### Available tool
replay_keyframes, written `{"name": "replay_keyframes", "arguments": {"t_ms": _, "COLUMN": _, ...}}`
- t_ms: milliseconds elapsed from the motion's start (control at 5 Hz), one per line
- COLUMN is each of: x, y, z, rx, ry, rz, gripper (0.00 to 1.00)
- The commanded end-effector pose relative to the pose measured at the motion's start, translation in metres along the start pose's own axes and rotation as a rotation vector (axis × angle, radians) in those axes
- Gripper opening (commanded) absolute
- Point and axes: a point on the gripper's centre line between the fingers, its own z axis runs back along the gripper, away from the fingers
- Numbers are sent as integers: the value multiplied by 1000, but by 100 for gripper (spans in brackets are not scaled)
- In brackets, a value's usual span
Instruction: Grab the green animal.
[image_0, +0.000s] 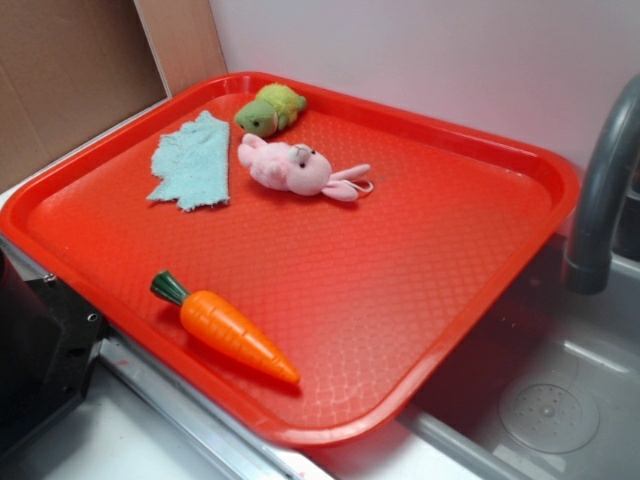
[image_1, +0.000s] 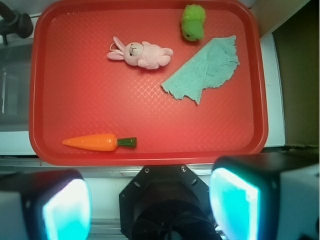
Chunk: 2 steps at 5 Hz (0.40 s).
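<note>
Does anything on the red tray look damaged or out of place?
Only the teal cloth stands out: its edges are ragged, as if torn. It lies flat beside the green animal. Nothing looks spilled.

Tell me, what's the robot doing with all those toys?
Nothing is being held yet. The gripper hangs open above the near edge of the red tray, off to the side of the toys. It is meant to grab the green animal, which lies at the far edge of the tray. Close beside that are a pink bunny and a teal cloth. A toy carrot lies apart, near the front edge.
</note>
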Motion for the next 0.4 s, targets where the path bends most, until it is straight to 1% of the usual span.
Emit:
{"name": "replay_keyframes", "arguments": {"t_ms": 0, "x": 0, "y": 0, "z": 0, "rx": 0, "ry": 0, "rz": 0, "gripper": 100}}
{"name": "replay_keyframes", "arguments": {"t_ms": 200, "x": 17, "y": 10, "z": -13, "rx": 42, "ry": -50, "rz": 83, "gripper": 100}}
